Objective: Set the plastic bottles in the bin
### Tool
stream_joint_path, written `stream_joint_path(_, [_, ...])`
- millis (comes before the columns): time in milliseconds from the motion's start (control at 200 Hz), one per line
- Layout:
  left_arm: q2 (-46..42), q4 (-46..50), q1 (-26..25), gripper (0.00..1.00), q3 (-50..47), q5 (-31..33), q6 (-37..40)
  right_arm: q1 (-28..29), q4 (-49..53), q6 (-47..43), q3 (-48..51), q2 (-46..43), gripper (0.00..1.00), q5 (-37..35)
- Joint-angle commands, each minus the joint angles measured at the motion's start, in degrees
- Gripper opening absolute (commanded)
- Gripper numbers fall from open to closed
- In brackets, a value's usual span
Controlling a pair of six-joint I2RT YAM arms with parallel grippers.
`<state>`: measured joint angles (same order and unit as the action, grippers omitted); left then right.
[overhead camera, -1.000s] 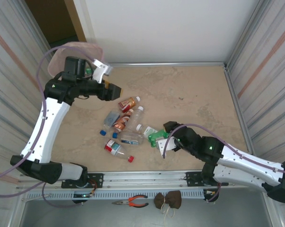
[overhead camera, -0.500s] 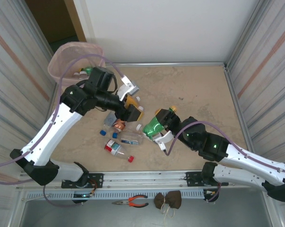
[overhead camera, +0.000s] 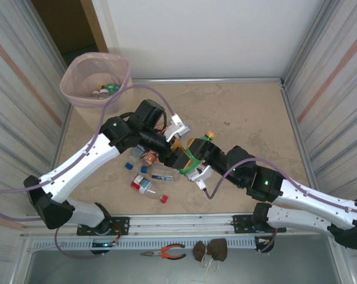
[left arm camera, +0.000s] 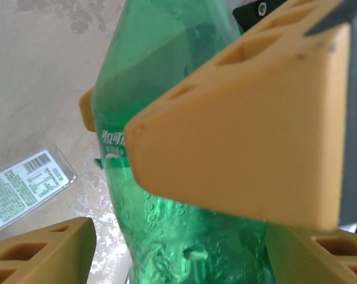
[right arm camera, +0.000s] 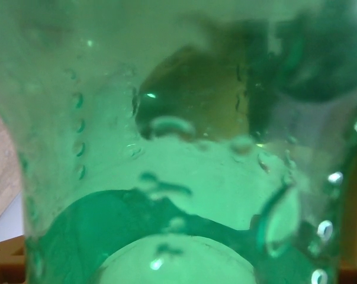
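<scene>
In the top view my right gripper (overhead camera: 197, 163) is shut on a green plastic bottle (overhead camera: 196, 152) with an orange cap, held above the middle of the table. My left gripper (overhead camera: 179, 151) reaches in from the left. In the left wrist view its yellow fingers (left arm camera: 243, 118) stand open on either side of the green bottle (left arm camera: 166, 195), with floor showing between the lower finger and the bottle. Green plastic (right arm camera: 178, 177) covers the right wrist view. Several more bottles (overhead camera: 151, 174) lie on the table under the left arm. The bin (overhead camera: 77, 94), pink-lined, stands at the far left corner with bottles inside.
A clear labelled bottle (left arm camera: 24, 186) lies on the table below the left gripper. Corrugated walls close in both sides, and a metal rail (overhead camera: 208, 80) edges the far side. Red-handled pliers (overhead camera: 166, 253) and a brown cloth (overhead camera: 211, 251) lie on the near ledge.
My left arm swung from the bin to the table's middle. My right gripper lifted the green bottle off the table and carried it up-left, between the left fingers.
</scene>
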<state>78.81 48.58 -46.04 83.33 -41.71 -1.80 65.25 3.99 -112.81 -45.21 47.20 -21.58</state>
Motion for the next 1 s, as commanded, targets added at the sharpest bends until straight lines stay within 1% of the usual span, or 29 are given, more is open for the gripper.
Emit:
stream_joint_path(0, [-1.3, -4.7, -0.4, 0.73, -2.1, -2.4, -2.2, 0.9, -3.1, -1.4, -2.4, 0.0, 0.38, 1.3])
stream_joint_path(190, [-0.1, -6.5, -1.0, 0.68, -3.2, -4.2, -2.3, 1.5, -4.1, -0.7, -2.5, 0.2, 0.38, 1.8])
stream_joint_path(361, [0.3, -7.3, -1.7, 0.66, -3.8, -6.7, -1.0, 1.7, -4.8, 1.0, -2.8, 0.3, 0.38, 1.3])
stream_joint_path(546, [0.0, -7.5, -1.7, 0.58, -4.4, -8.3, 0.7, 1.8, -4.7, 2.2, -2.9, 0.0, 0.39, 0.4])
stream_joint_path(736, [-0.1, -7.4, -1.8, 0.48, -4.6, -8.4, 1.9, 1.7, -4.0, 3.0, -2.8, -0.2, 0.4, 0.1])
stream_joint_path(792, [0.0, -7.4, -1.8, 0.47, -4.6, -8.1, 2.2, 1.8, -3.7, 3.2, -2.8, -0.3, 0.42, 0.0])
stream_joint_path(842, [0.0, -7.3, -1.8, 0.45, -4.5, -7.8, 2.5, 1.7, -3.4, 3.4, -2.7, -0.4, 0.46, -0.1])
stream_joint_path(992, [-0.7, -6.4, -1.5, 0.45, -4.1, -6.1, 3.2, 1.8, -0.5, 5.3, -3.0, -1.2, 0.64, -0.1])
